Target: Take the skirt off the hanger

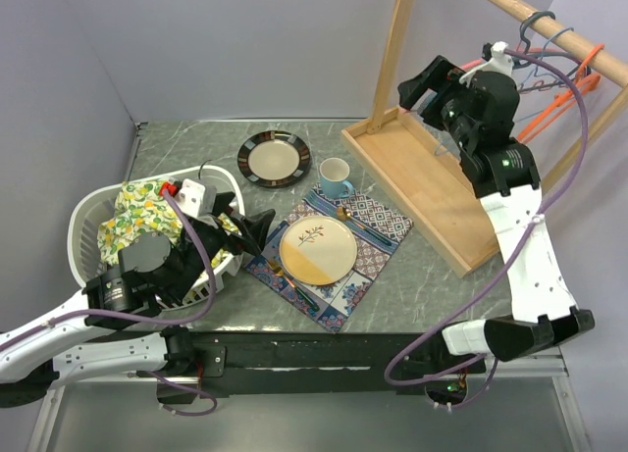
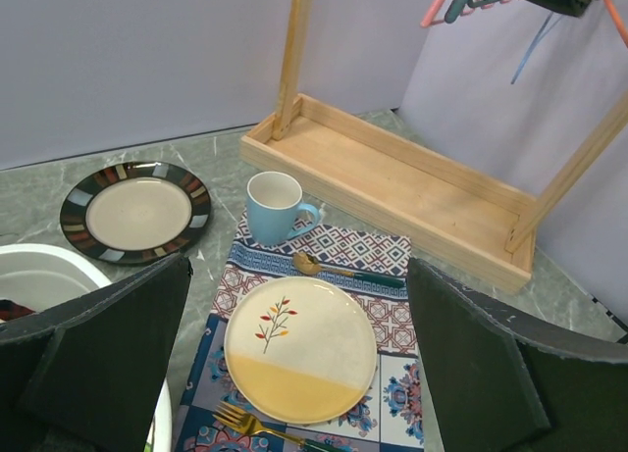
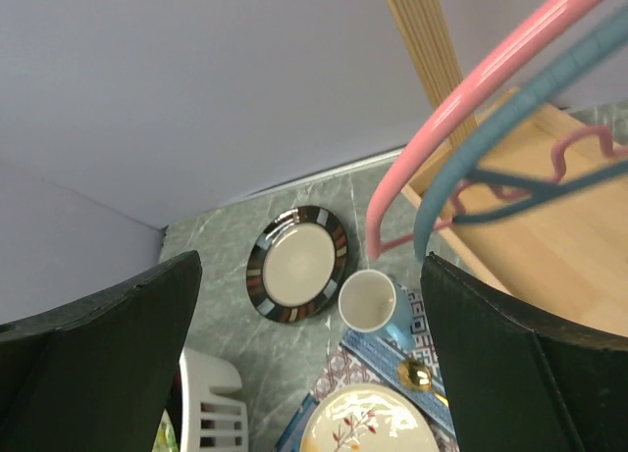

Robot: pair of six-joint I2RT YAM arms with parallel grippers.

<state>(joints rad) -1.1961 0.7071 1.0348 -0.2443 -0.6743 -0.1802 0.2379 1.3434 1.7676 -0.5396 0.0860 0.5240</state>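
Note:
A lemon-print fabric (image 1: pixel 132 212) lies in the white basket (image 1: pixel 83 222) at the left. Orange (image 1: pixel 564 94), blue (image 3: pixel 510 119) and pink (image 3: pixel 461 109) hangers hang bare on the wooden rail (image 1: pixel 549 30) at the upper right. My right gripper (image 1: pixel 420 91) is raised beside the hangers, open and empty; in its wrist view (image 3: pixel 309 354) the pink and blue hangers cross just above its right finger. My left gripper (image 1: pixel 247 234) is raised over the basket's right edge, open and empty, facing the cream plate (image 2: pixel 299 349).
The wooden rack's tray base (image 1: pixel 422 187) stands at the right with an upright post (image 1: pixel 392 55). A patterned placemat (image 1: pixel 378 222) holds the cream plate, a fork (image 2: pixel 260 430) and a spoon (image 2: pixel 339 269). A blue mug (image 1: pixel 335 176) and a dark striped plate (image 1: pixel 274 158) sit behind it.

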